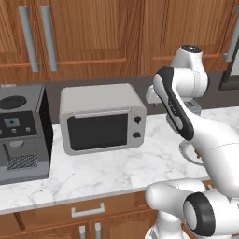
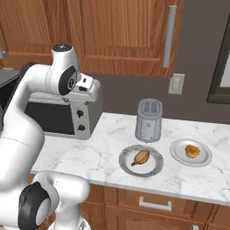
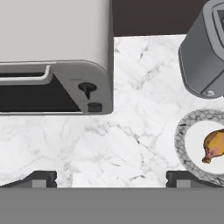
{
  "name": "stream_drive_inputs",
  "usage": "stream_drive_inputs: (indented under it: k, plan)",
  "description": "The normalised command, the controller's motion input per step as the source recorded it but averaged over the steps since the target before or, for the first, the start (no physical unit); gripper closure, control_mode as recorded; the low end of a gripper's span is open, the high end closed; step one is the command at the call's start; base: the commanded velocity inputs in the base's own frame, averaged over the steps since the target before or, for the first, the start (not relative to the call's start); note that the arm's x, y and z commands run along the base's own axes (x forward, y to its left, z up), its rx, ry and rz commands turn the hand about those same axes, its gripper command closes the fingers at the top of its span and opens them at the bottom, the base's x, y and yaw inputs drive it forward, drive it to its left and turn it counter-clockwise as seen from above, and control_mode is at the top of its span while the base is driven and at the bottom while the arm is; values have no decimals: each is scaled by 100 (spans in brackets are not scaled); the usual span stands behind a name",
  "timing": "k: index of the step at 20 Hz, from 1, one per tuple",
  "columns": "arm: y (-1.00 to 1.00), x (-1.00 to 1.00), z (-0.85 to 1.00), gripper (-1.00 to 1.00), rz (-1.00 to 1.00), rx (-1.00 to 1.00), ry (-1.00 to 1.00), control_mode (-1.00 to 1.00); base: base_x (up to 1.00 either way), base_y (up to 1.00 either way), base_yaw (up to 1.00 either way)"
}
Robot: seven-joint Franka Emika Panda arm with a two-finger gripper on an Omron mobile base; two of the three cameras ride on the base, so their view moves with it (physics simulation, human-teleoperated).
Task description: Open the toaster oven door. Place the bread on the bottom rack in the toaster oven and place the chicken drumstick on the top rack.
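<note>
Hand view: chicken drumstick (image 3: 213, 146) and toaster oven (image 3: 54, 35) both cut off

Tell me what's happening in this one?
The arm's open gripper hangs empty above the counter, right of the toaster oven. The toaster oven door is shut. The chicken drumstick and the bread lie untouched on separate plates near the toaster.
</note>
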Motion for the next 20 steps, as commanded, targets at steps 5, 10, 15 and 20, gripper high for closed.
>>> stream_drive_inputs:
  k: [5, 10, 15, 20]
  plan:
    - [0, 0, 0, -100, 0, 0, 0, 100, 0, -43, 0]
    - [0, 0, 0, -100, 0, 0, 0, 100, 0, 0, 0]
    - [0, 0, 0, -100, 0, 0, 0, 100, 0, 0, 0]
    - [0, 0, 0, -100, 0, 0, 0, 100, 0, 0, 0]
